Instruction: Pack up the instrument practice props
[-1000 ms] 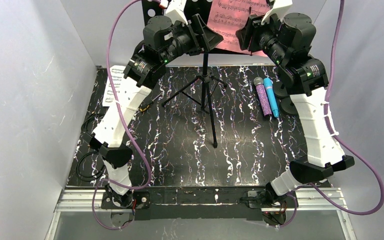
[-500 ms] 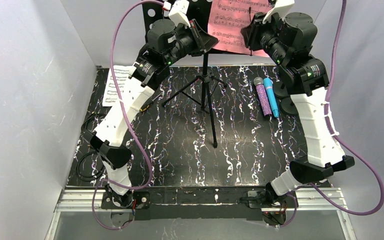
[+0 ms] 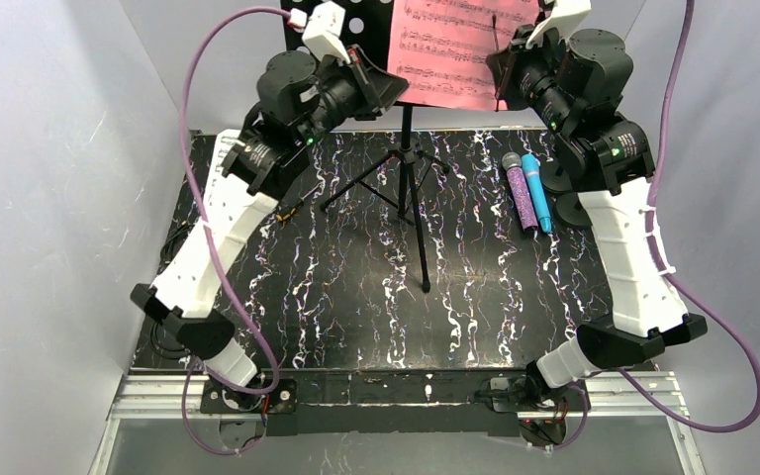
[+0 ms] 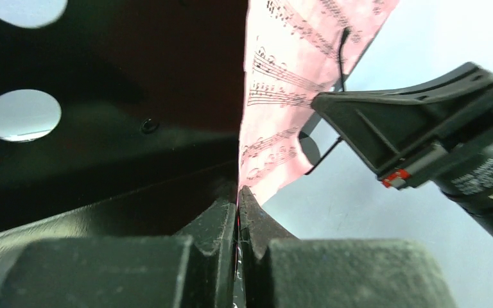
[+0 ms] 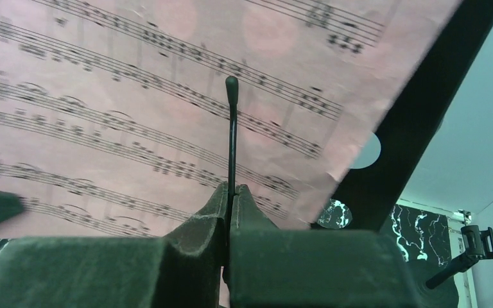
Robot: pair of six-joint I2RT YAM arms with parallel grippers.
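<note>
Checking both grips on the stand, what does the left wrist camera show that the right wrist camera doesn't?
Only left wrist: the left gripper shut on the edge of the pink music sheet, and the right gripper from outside. Only right wrist: that gripper's jaws meeting on the retainer wire, plus marbled table. Both: sheet, wire, black perforated plate.

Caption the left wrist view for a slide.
Left gripper pinches the pink music sheet at its edge, beside the perforated black plate.
</note>
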